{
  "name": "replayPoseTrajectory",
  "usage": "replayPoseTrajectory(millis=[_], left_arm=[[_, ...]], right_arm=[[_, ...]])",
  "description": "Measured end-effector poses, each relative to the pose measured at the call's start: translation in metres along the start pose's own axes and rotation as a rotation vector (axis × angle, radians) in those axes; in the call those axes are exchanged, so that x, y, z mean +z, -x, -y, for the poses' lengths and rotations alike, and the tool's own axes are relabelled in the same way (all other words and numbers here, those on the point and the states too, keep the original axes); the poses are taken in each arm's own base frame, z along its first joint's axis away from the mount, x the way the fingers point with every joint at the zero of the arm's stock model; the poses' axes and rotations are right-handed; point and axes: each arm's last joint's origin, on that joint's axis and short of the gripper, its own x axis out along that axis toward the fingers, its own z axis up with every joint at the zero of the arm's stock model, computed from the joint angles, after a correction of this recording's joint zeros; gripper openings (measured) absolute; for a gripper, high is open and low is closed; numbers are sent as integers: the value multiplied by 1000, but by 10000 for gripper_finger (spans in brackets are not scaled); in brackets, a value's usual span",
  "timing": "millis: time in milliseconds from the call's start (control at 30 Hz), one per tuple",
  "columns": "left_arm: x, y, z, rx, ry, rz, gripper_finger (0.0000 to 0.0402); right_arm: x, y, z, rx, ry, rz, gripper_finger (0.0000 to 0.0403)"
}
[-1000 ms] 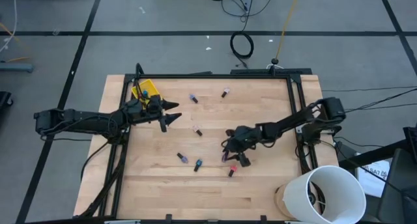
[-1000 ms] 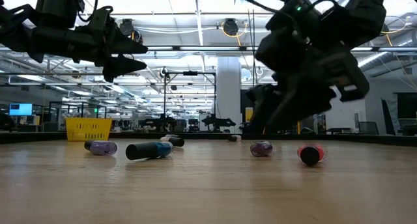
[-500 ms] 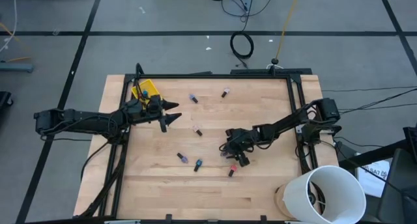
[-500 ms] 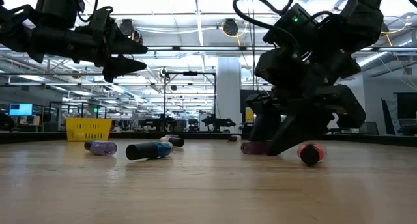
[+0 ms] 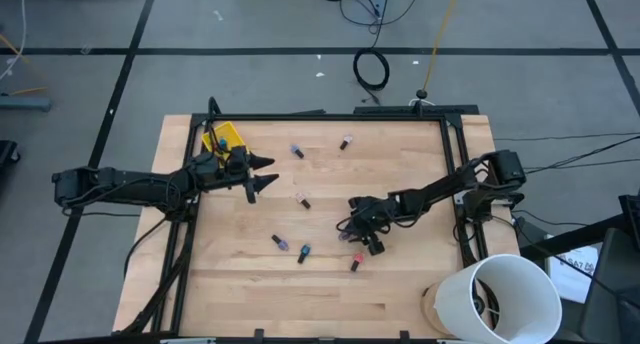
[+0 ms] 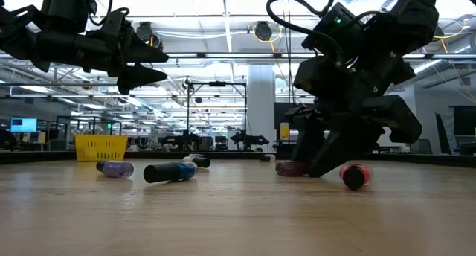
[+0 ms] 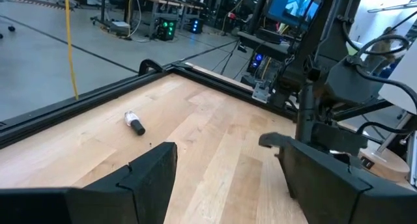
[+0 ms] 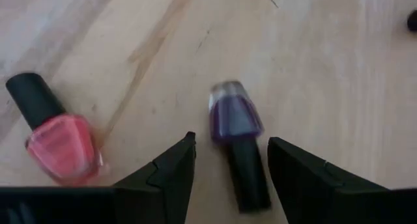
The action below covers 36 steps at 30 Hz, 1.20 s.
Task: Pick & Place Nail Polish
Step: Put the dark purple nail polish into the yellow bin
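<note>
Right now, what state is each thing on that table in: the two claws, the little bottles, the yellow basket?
Right gripper: open, down at the table, fingers either side of the purple bottle.
Purple bottle: lying flat, not gripped.
Pink bottle: lying flat beside it.
Left gripper: open, empty, raised.
Yellow bin: at the table's corner.
</note>
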Motion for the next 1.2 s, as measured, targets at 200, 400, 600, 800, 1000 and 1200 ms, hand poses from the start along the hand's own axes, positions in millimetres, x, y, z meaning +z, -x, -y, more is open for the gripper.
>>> replayPoseTrajectory(millis=[200,400,600,800,1000,1200], left_arm=[[-1,0,0,1,0,-7,269],[-2,0,0,0,1,-20,270],[-2,0,0,1,1,-21,271],[-2,0,0,1,1,-21,271],[-2,0,0,1,-2,-20,271],[-2,0,0,0,0,-20,271]], right_arm=[[4,13,4,-61,1,-4,180],[2,13,4,-40,-11,-16,170],[6,13,4,-28,-3,25,160],[9,9,4,-40,14,63,161],[16,2,-3,-104,102,118,161],[19,2,-6,-163,178,128,162]])
